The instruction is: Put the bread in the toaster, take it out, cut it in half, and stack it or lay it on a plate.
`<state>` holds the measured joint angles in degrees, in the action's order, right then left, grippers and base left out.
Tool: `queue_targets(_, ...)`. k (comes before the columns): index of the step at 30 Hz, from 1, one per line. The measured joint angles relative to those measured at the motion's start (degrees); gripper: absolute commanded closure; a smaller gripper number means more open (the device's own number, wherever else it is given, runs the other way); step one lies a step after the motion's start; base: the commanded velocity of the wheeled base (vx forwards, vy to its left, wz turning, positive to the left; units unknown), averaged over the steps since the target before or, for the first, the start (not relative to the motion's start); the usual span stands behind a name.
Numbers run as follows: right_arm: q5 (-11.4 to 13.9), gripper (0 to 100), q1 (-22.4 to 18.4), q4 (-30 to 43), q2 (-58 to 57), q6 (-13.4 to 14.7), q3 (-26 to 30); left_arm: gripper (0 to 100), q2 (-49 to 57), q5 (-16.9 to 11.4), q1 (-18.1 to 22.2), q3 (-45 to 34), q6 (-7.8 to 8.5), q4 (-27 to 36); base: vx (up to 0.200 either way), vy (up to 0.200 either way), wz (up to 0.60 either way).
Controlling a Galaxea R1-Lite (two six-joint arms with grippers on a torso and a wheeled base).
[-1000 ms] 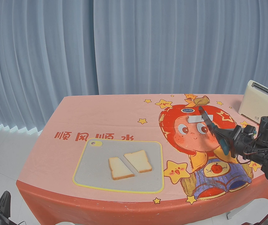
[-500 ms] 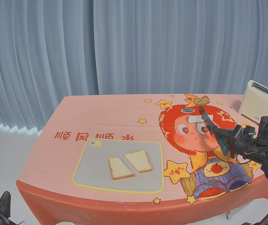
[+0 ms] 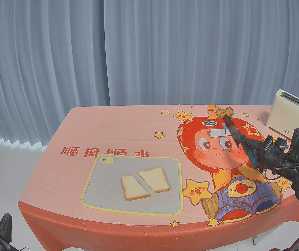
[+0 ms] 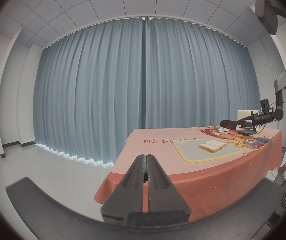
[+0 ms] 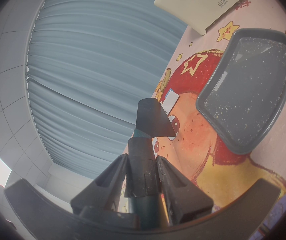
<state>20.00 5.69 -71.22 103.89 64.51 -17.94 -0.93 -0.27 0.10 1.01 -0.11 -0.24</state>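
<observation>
Two bread halves lie side by side on the grey cutting board [image 3: 99,189], the left half [image 3: 134,188] a narrow gap from the right half [image 3: 154,179]. Over the table's right side, well right of the board, my right gripper [image 3: 257,151] is shut on the handle of a dark knife [image 3: 232,131]; its blade points up and toward the back left. In the right wrist view the gripper [image 5: 142,159] clamps the knife [image 5: 153,119] above the cartoon print. My left gripper [image 4: 145,165] is shut with nothing in it, low, off the table's front left corner.
A cream toaster [image 3: 290,113] stands at the back right corner. Below my right arm, near the toaster [image 5: 199,0], a dark grey plate [image 5: 249,94] rests on the printed pink tablecloth [image 3: 121,129]. A small white card [image 3: 219,132] lies near the knife tip.
My right gripper has shifted slightly to the right and back with the knife, and the blade tip has risen a little. Bread, board and left arm are unchanged.
</observation>
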Motion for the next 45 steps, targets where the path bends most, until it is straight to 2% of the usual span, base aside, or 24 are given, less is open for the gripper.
queue_targets(5, 0.2, 100, 0.0, 0.0, 0.4, 0.2, 0.1, 100, 0.0, 0.0, 0.0, 0.0, 0.01, 0.0, 0.000, 0.000, 0.00)
queue_targets(8, 1.4, 100, 0.0, 0.0, 0.4, 0.4, 0.3, 100, 0.0, 0.0, 0.0, 0.0, 0.00, 0.0, 0.000, 0.000, 0.00)
queue_targets(14, 2.7, 100, 0.0, 0.0, 0.3, 3.2, 0.6, 100, 0.0, 0.0, 0.0, 0.0, 0.01, 0.0, 0.000, 0.000, 0.00)
queue_targets(21, 4.3, 100, 0.0, 0.0, -0.3, 3.4, 0.9, 100, 0.0, 0.0, 0.0, 0.0, 0.04, 0.0, 0.000, 0.000, 0.00)
queue_targets(45, 4.8, 100, -1.3, 0.0, -2.0, 3.4, 0.9, 100, 0.0, 0.0, 0.0, 0.0, 0.01, 0.0, 0.000, 0.000, 0.00)
